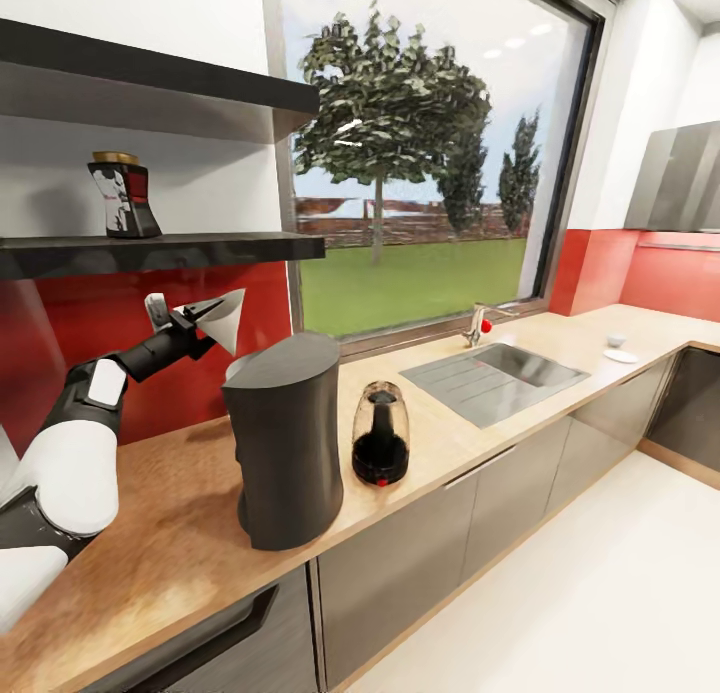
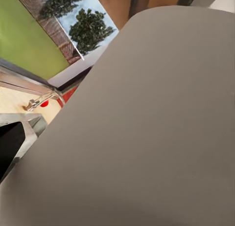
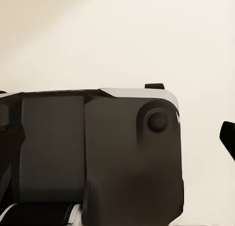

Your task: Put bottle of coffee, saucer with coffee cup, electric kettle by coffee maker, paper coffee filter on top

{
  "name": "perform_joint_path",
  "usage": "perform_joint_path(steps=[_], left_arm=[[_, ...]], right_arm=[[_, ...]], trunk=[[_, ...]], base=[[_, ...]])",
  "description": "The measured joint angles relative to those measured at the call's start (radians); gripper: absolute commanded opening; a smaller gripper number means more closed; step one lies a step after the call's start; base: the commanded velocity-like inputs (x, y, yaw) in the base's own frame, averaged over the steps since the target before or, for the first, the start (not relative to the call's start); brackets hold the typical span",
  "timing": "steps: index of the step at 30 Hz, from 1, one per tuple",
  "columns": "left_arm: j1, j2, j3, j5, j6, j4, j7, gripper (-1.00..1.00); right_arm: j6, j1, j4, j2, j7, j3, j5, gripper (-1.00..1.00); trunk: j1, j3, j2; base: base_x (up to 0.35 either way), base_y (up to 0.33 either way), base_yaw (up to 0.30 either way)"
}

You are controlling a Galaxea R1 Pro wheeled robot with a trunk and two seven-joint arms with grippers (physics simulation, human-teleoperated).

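- The left gripper (image 1: 193, 322) is clamped on the filter (image 1: 224, 318), a white paper cone held by its narrow end with the wide mouth pointing away from the gripper.
- The filter hangs in the air, just above and behind the coffee maker (image 1: 285, 439), not yet touching its slanted top.
- Judged by look, the filter is very light, thin and soft; a hard pinch would crease it, and it could slide or tip once let go on the sloped top.
- The hold near the tip seems sensible: it leaves the open mouth free to settle onto the maker.
- In the left wrist view a broad grey surface (image 2: 147, 138) sits right ahead of the gripper; likely the filter seen close, though I cannot tell for sure.
- The kettle (image 1: 381, 434) stands on the surface (image 1: 160, 533) just beyond the maker, away from the gripper; glass, so fragile, best taken around its body.
- The bottle (image 1: 124, 195) stands on the shelf (image 1: 160, 251) above the gripper; stiff, smooth glass, best gripped at its waist.
- Saucer (image 1: 621, 355) and cup (image 1: 616, 340) lie far off past the sink (image 1: 495, 376).
- The right gripper's state I cannot tell.
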Motion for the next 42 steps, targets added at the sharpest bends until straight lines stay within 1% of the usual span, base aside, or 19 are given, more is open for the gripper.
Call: perform_joint_path(steps=[11,17,23,30,42], left_arm=[[0.002,-0.001,-0.001,0.0,0.005,0.001,0.0,-1.0],[0.0,0.0,0.0,0.0,0.005,0.0,0.0,-1.0],[0.0,0.0,0.0,0.001,0.005,0.0,0.0,-1.0],[0.0,0.0,0.0,0.001,0.005,0.0,0.0,-1.0],[0.0,0.0,0.0,0.001,0.005,0.0,0.0,-1.0]], right_arm=[[0.0,0.0,0.0,0.0,0.0,0.0,0.0,1.0],[0.0,0.0,0.0,0.0,0.0,0.0,0.0,1.0],[0.0,0.0,0.0,0.0,0.0,0.0,0.0,1.0],[0.0,0.0,0.001,0.0,0.0,0.0,0.0,1.0],[0.0,0.0,0.001,0.0,0.0,0.0,0.0,1.0]], trunk=[[0.0,0.0,0.0],[0.0,0.001,0.0],[0.0,0.002,0.0],[0.0,0.002,0.0],[0.0,0.002,0.0]], base=[[-0.039,0.044,-0.004],[0.0,0.001,-0.179],[0.0,0.0,-0.035],[0.0,0.0,-0.137],[-0.022,0.005,-0.008]])
